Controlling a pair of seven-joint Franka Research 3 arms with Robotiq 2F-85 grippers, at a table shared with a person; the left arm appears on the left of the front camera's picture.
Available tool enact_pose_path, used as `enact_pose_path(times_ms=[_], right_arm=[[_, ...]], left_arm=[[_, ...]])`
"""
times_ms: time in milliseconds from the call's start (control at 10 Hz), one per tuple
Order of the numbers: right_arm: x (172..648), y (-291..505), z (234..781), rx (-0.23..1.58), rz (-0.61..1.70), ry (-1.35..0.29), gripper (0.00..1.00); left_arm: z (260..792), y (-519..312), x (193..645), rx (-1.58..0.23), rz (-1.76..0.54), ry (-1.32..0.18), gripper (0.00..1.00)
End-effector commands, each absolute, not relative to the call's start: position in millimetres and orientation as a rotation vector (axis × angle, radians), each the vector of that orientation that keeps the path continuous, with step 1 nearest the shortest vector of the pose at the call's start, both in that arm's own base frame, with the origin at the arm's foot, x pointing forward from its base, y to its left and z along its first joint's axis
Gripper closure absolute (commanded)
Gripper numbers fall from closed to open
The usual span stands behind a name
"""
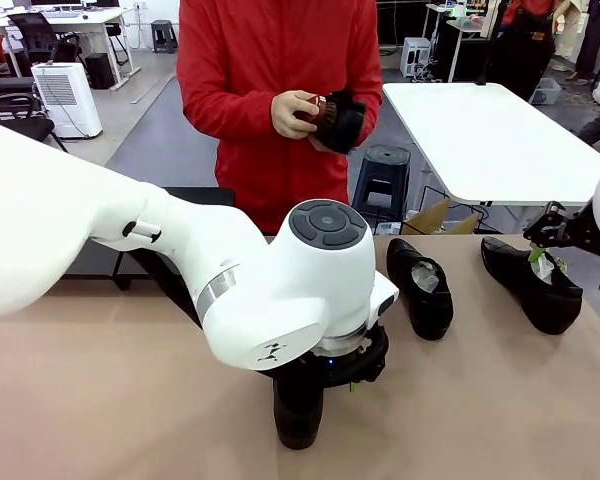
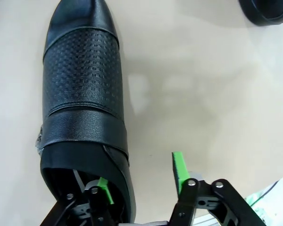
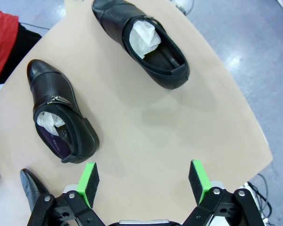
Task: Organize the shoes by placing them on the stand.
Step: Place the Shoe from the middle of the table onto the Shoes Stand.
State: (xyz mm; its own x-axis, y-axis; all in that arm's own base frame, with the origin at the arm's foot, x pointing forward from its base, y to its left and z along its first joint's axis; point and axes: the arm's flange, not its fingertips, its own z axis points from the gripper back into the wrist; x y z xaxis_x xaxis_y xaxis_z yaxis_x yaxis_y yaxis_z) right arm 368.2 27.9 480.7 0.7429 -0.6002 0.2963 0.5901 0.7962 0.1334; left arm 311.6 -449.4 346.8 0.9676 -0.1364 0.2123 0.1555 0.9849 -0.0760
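Black shoes [image 3: 47, 82], beige table [image 3: 155, 117], red sleeve [image 1: 220, 100].

Left arm [image 1: 270, 300] — glossy white shell, round dark-grey cap, silver band, small black mark, small blue light at the wrist flange. Left gripper [image 2: 141, 174] and right gripper [image 3: 144, 175]: black linkages, bright screws, green pads [image 3: 89, 178]. Person [image 1: 280, 60] — red long-sleeved top.

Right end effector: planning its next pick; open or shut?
Open: right end effector pads stand wide apart over the table, nothing between.

Left claw [image 2: 140, 175] astride heel rim of black shoe [image 2: 82, 84], one pad inside.
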Motion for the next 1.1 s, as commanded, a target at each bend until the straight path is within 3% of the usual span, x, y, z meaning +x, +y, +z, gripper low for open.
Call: enact_pose_path(times_ms=[0,100,200,700,1000], right_arm=[[368,29,482,0.028,-0.646,-0.339,0.00],[368,29,482,0.028,-0.646,-0.339,0.00],[368,29,482,0.028,-0.646,-0.339,0.00],[368,29,482,0.028,-0.646,-0.339,0.00],[368,29,482,0.028,-0.646,-0.339,0.00]], left_arm=[[348,-447,315,-0.077,-0.140,-0.179,0.78],[343,-443,317,-0.062,-0.133,-0.174,0.95],[340,-440,319,-0.053,-0.122,-0.165,1.00],[349,-436,316,-0.055,-0.129,-0.160,1.00],[414,-404,278,-0.102,-0.187,-0.131,1.00]])
